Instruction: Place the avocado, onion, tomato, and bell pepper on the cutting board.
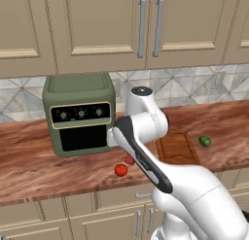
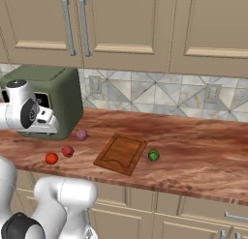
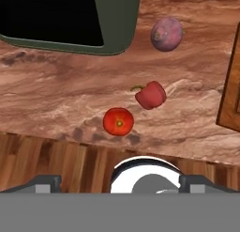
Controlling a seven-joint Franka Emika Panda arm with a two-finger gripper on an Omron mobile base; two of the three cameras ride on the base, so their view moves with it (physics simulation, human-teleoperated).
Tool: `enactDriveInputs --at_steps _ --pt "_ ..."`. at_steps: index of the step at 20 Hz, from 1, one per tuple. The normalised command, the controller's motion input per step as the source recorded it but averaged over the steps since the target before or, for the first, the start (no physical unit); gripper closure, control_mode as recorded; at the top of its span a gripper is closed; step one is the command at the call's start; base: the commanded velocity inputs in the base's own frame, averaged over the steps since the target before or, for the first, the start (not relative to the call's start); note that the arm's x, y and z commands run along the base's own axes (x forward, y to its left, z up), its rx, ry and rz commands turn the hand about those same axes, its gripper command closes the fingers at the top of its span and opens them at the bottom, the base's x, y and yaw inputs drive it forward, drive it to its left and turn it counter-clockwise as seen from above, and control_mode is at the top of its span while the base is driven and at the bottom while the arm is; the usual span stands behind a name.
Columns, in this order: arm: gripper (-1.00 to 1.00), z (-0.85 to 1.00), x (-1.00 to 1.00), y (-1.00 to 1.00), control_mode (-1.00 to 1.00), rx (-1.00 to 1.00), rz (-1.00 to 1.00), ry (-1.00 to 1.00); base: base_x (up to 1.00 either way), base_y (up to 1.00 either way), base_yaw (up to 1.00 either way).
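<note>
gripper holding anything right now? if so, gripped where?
Nothing held. The gripper is open, above the counter; the tomato, bell pepper and onion lie loose on the wood below it.

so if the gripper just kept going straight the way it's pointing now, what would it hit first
Most likely the tomato, which sits closest to the centre of the hand view with the open gripper aimed down at the countertop. The bell pepper lies just beyond it; depth is unclear.
</note>
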Motion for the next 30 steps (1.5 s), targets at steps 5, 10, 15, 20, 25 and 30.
enactDriveInputs --at_steps 5,10,15,20,25,30 --pt "-1.00 -0.34 0.26 0.00 -1.00 0.00 0.00 0.00 0.00 0.00 0.00" --pt "-1.00 -0.48 0.32 0.00 -1.00 0.00 0.00 0.02 0.00 0.00 0.00" --pt "-1.00 -0.53 0.05 0.00 -1.00 0.00 0.00 0.03 0.00 0.00 0.00" --pt "-1.00 -0.53 0.07 0.01 -1.00 0.00 0.00 0.05 0.00 0.00 0.00" --pt "-1.00 -0.42 0.19 0.04 -1.00 0.00 0.00 0.04 0.00 0.00 0.00" --pt "-1.00 -0.41 0.28 0.16 -1.00 0.00 0.00 0.06 0.00 0.00 0.00"
